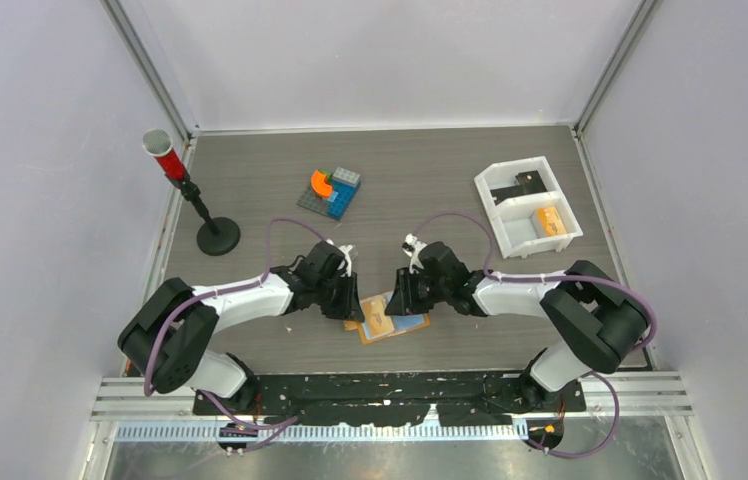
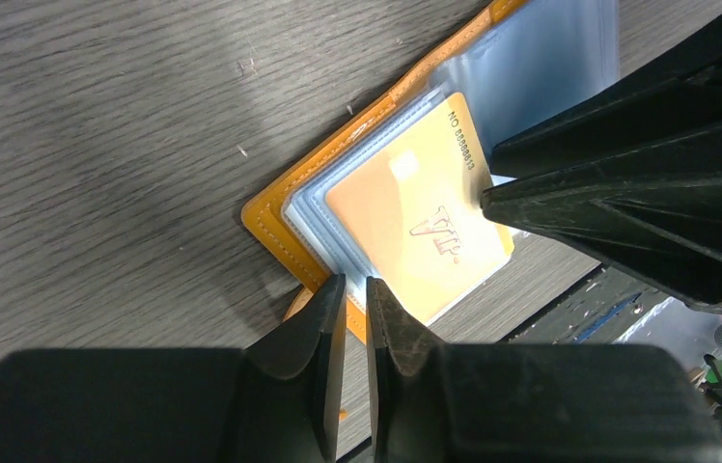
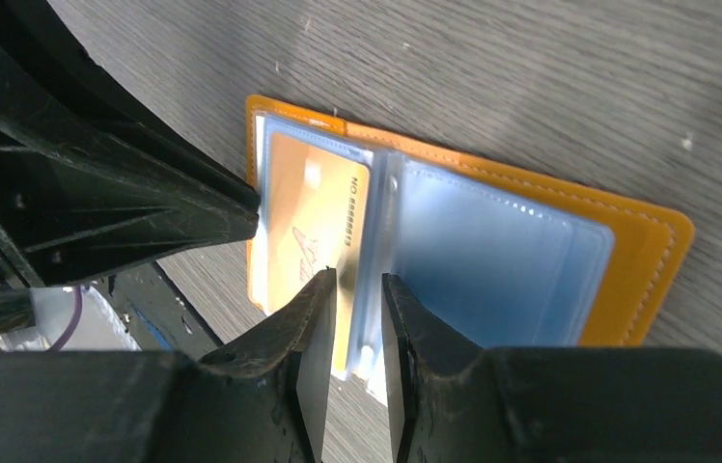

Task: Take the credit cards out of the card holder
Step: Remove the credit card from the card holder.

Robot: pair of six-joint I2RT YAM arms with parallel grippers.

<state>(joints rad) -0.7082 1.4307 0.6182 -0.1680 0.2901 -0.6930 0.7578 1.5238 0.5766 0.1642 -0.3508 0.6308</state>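
**Working the open card holder with both grippers**

Pressing in from either side, I have both grippers down on the card holder (image 1: 391, 321). It lies open on the table (image 1: 450, 170), close to my bases and between my two wrists. Its orange cover faces down and its pale blue clear sleeves (image 3: 492, 246) face up.

A gold card (image 2: 415, 231) sits in the sleeve on my left half of the holder, printed with a number along one edge. The sleeve on the right half looks blue, and I can't tell whether anything is inside it.

My left gripper (image 2: 355, 285) has its jaws nearly together, with only a thin slit between the fingertips. They sit at the holder's left edge, about midway along it. I cannot tell whether they pinch that edge or only rest against it.

My right gripper (image 3: 357, 275) stands a little wider. Its fingers straddle the middle fold, with the gold card's inner edge and the sleeve's edge in the gap. I cannot tell whether they have closed on anything.

Well apart, at the far right of the table, stands a white tray (image 1: 495, 215) with two compartments. A small orange block (image 1: 550, 221) lies in the nearer one. A dark card-like piece (image 1: 526, 182) lies in the farther one, too small to make out.
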